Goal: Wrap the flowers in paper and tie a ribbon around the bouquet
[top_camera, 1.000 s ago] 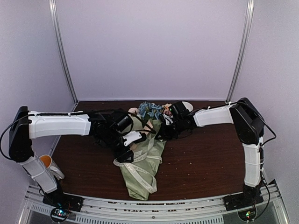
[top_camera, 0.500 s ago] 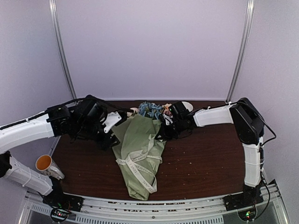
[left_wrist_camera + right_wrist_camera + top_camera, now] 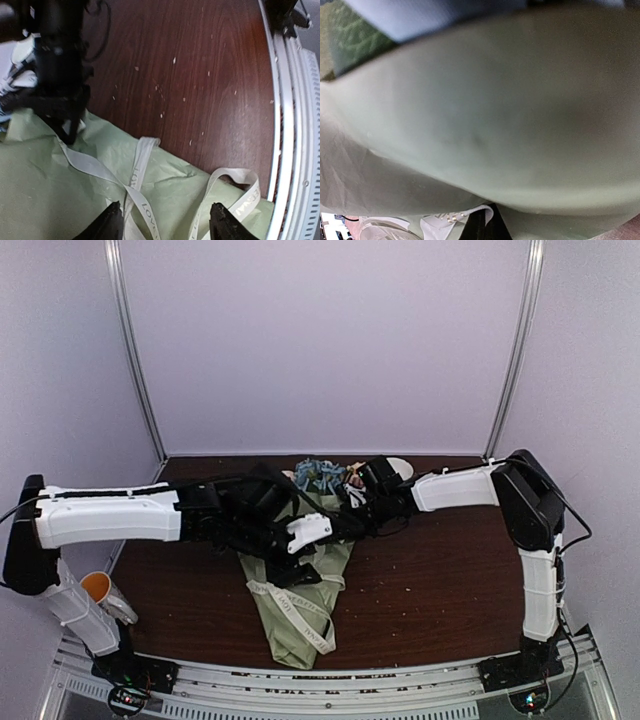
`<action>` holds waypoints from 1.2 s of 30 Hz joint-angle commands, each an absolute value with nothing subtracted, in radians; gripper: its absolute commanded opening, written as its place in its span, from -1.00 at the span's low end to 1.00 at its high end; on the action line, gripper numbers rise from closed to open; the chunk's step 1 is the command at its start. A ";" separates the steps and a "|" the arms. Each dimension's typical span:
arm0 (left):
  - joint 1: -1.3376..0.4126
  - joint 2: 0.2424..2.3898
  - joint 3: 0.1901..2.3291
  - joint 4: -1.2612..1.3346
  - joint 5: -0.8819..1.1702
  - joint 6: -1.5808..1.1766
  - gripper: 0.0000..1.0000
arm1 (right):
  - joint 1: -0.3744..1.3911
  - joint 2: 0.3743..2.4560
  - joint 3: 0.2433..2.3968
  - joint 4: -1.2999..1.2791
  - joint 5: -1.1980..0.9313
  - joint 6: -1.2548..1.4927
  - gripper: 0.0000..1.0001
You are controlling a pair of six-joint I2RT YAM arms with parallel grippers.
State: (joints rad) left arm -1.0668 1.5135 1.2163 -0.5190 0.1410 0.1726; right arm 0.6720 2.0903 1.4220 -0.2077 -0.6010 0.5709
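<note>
Both arms are stretched inward over the bouquet [image 3: 298, 612].
The left gripper [image 3: 167, 222] is held spread above the ribbon [image 3: 94, 170]; the right gripper [image 3: 67, 131] is pressed together.

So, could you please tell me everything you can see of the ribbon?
The ribbon is a flat cream-white fabric strip with dark printed lettering, untied and slack. It lies in loose loops across the sage-green paper, strands crossing one another, one loop reaching the paper's edge by the table. One strand runs up under the right gripper; whether it is pinched cannot be told. The left gripper stands open over it.
</note>
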 commanded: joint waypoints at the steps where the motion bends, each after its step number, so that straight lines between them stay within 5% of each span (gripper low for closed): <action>1: -1.056 1.611 1.248 -0.595 0.050 0.255 0.26 | 0.680 2.072 1.437 -0.214 -0.585 0.554 -1.00; 19: -0.992 1.713 1.089 -0.525 -0.040 0.241 0.25 | 0.680 2.024 1.434 -0.215 -0.599 0.554 -1.00; 21: -0.987 1.718 1.085 -0.517 -0.030 0.233 0.09 | 0.680 2.018 1.432 -0.213 -0.602 0.555 -1.00; 26: -0.979 1.710 1.070 -0.493 -0.049 0.214 -0.94 | 0.688 1.995 1.411 -0.177 -0.620 0.549 -1.00; 36: -0.976 1.491 0.963 -0.321 -0.005 0.221 -1.00 | 0.730 2.024 1.401 -0.152 -0.659 0.526 -1.00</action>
State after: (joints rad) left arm -0.9833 1.6245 1.0058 -0.4660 -0.0441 0.2157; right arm 0.7094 2.0312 1.4136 -0.1776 -0.6327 0.5468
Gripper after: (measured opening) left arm 0.009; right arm 0.002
